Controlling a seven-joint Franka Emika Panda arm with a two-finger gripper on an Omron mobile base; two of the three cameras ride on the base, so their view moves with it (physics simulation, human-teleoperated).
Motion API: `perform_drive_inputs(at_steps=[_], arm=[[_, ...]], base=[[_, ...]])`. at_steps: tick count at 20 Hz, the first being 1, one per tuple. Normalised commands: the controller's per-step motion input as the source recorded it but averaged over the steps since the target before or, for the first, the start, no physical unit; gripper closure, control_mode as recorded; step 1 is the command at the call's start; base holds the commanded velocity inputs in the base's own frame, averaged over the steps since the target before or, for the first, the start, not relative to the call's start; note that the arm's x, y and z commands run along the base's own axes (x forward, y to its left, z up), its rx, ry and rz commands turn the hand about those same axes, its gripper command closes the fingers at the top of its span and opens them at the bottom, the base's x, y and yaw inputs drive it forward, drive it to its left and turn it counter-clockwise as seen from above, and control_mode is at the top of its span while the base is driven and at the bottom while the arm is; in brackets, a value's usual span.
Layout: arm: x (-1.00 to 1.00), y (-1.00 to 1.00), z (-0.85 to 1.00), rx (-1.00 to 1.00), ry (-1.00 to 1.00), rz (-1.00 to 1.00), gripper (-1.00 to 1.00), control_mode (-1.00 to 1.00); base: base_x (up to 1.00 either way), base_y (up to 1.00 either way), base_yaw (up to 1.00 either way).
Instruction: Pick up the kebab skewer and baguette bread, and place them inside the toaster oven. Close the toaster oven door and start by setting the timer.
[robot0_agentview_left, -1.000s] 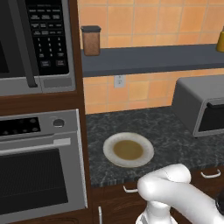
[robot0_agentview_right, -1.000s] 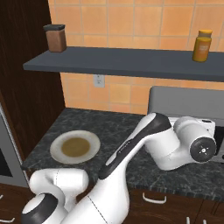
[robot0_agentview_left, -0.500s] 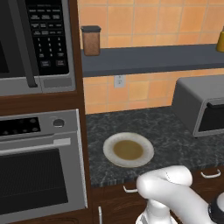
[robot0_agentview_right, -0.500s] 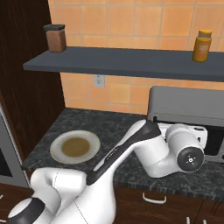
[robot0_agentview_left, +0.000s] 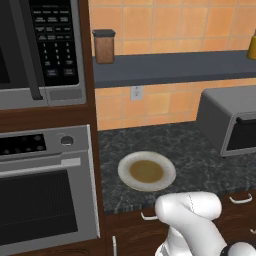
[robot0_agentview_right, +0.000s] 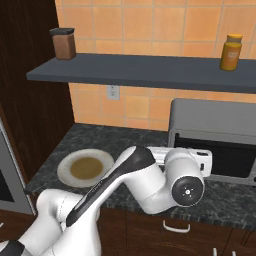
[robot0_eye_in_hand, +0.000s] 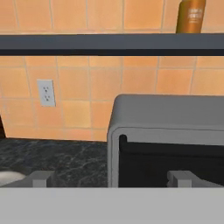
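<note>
Presently the hand (robot0_eye_in_hand: 111, 179), fingers apart and empty, is held level facing the toaster oven (robot0_eye_in_hand: 168, 140), presumably for its door handle (robot0_eye_in_hand: 173, 148).

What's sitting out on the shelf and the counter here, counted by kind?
Jars on the shelf: 2, a brown canister and an orange bottle.
Plates on the counter: 1, a white plate with a brownish centre.
Toaster ovens on the counter: 1, the grey toaster oven.
Total: 4.
</note>
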Motion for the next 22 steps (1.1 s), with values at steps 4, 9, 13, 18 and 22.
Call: perform_drive_inputs(at_steps=[4,9,13,18,22], arm=[[0.00,0.34,0.00,0.00,0.00,0.00,-1.00,1.00],[0.00,0.00,0.00,0.00,0.00,0.00,-1.00,1.00],[0.00,0.00,0.00,0.00,0.00,0.00,-1.00,1.00],[0.00,0.00,0.00,0.00,0.00,0.00,-1.00,1.00],[0.00,0.00,0.00,0.00,0.00,0.00,-1.00,1.00]], base=[[0.00,0.00,0.00],[0.00,-0.67,0.00],[0.00,-0.86,0.00],[0.00,-0.45,0.00],[0.16,-0.34,0.00]])
